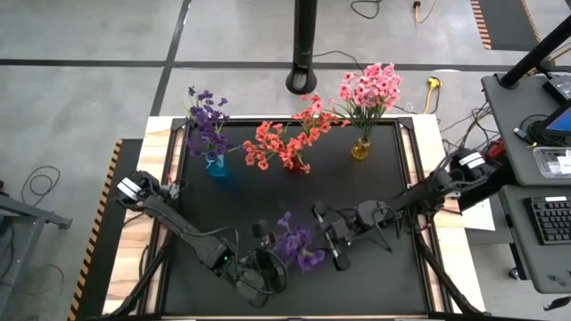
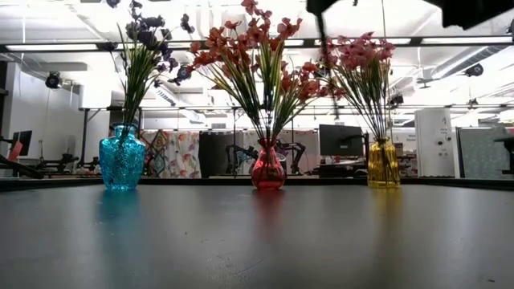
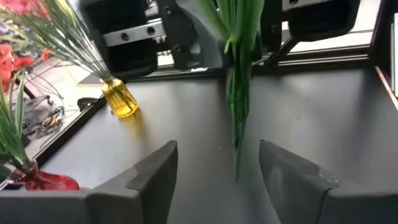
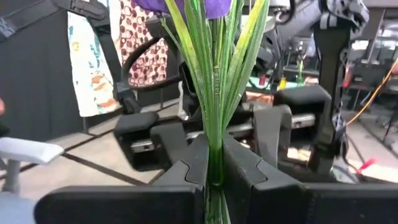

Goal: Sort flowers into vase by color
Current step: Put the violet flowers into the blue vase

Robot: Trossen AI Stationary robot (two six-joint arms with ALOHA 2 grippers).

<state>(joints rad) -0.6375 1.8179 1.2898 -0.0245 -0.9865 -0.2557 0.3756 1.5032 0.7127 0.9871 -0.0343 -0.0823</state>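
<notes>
Fingers of your right gripper [image 4: 214,171] are pinching the purple sprig [image 4: 214,81] by its stems, standing upright, blossoms up, above the table's [image 1: 375,276] near middle; your left gripper [image 3: 217,168] is gaping open beneath.

Right claw [image 4: 214,163] pinches upright green stems [image 4: 214,81] of purple flowers [image 4: 202,6].

Upright purple sprig [image 1: 297,242] above mat's near middle

black table [image 1: 375,276], blue vase [image 1: 217,167], red vase [image 2: 268,168], yellow vase [image 1: 359,149] standing on it
</notes>
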